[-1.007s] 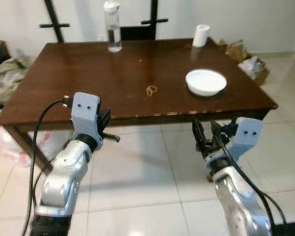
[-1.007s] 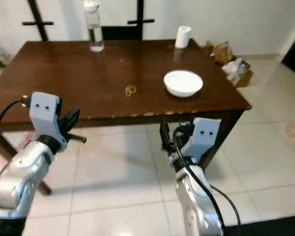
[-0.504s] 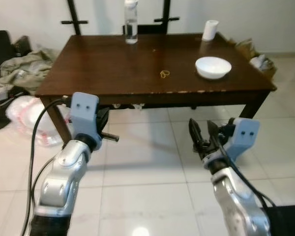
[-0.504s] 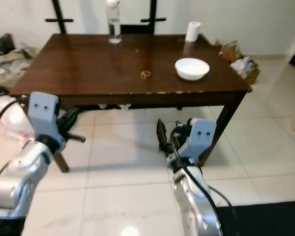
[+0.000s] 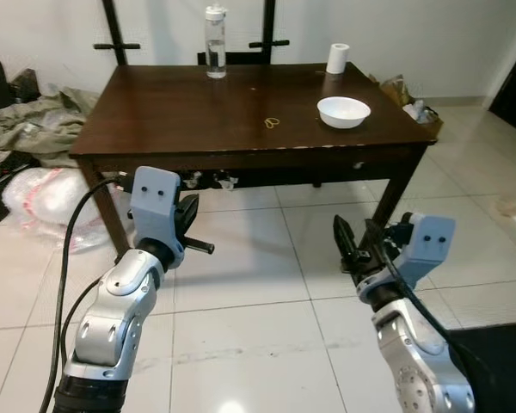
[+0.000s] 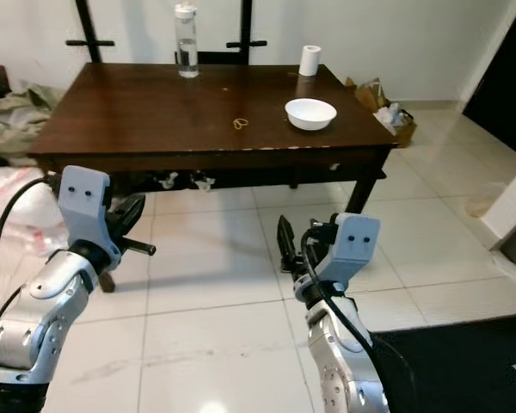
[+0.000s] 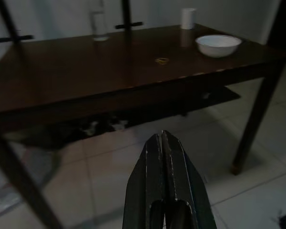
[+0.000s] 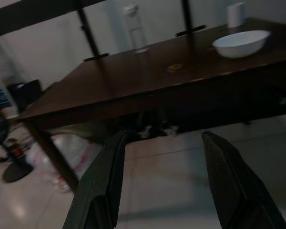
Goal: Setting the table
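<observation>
A dark wooden table (image 5: 181,107) stands a few steps ahead of me. On it are a white bowl (image 5: 343,112) near the right end, a clear bottle (image 5: 215,41) and a white paper roll (image 5: 336,58) at the far edge, and a small rubber band (image 5: 272,123) near the middle. My left gripper (image 7: 163,136) is shut with nothing in it, held low over the tiled floor and pointing at the table. On the other side my right gripper (image 5: 354,239) is open and empty, also short of the table.
A heap of clothes (image 5: 43,120) and a white plastic bag (image 5: 43,191) lie left of the table. Boxes and bags (image 5: 404,90) sit by its right end. A black mat (image 5: 499,361) covers the floor at the lower right. A dark frame (image 5: 232,57) stands behind the table.
The whole view has pulled back: the table now looks farther away and more floor shows in front of it. Both grippers keep the same pose.
</observation>
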